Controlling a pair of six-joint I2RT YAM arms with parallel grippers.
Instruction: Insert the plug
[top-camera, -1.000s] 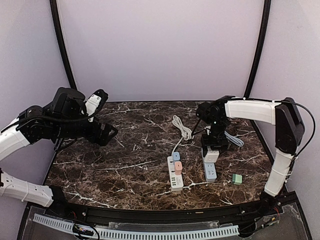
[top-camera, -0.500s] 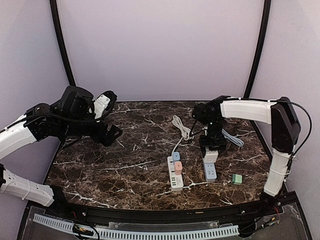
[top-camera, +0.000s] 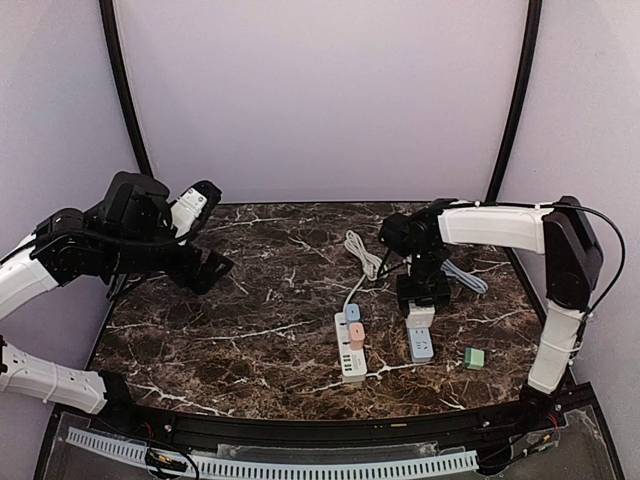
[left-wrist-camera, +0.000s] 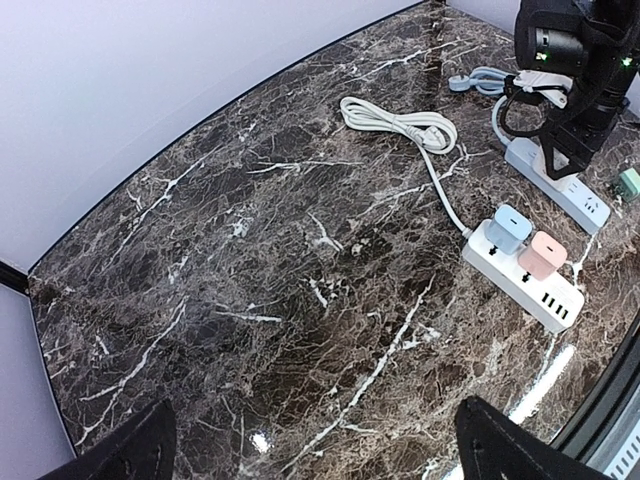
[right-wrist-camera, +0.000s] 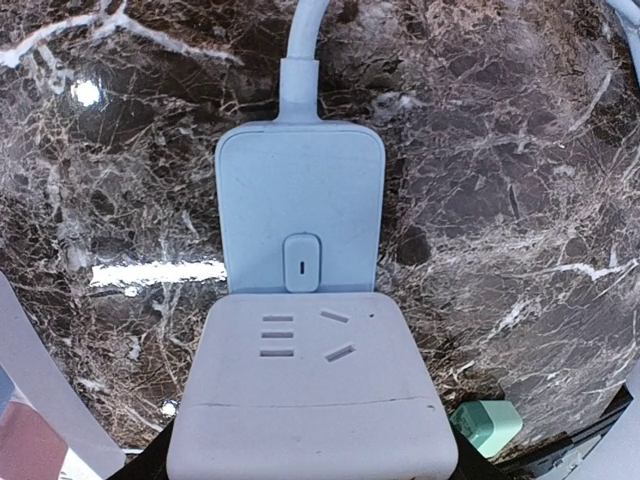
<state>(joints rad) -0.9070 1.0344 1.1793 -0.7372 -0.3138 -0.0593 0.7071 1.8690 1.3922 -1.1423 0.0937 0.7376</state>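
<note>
1. Right pincer (top-camera: 422, 298) sits low over the cord end of the grey-blue power strip (right-wrist-camera: 300, 380). Its jaws are partly apart. A white plug adapter is held between them.
2. Left pincer (left-wrist-camera: 315, 455) is raised over the left side of the worktop (top-camera: 250, 320), spread wide and carrying nothing.
3. The green plug (top-camera: 474, 357) lies loose on the worktop, just to the right of the grey-blue strip's near end and apart from both arms.
4. Over the last second the right arm has drifted a little to its left along the strip. In the wrist view the switch and the white adapter's slots now sit close to centre. The left arm swung towards the middle and came back to nearly the same pose. Neither the green plug nor the strips have shifted.
5. My reading is that the right arm already holds the white plug adapter at the grey-blue strip, so the task is at the inserting stage.
6. The white power strip (top-camera: 351, 350) beside it already carries a blue adapter (left-wrist-camera: 512, 222) and a pink adapter (left-wrist-camera: 543, 252), which leaves the grey-blue strip as the likely target.
</note>
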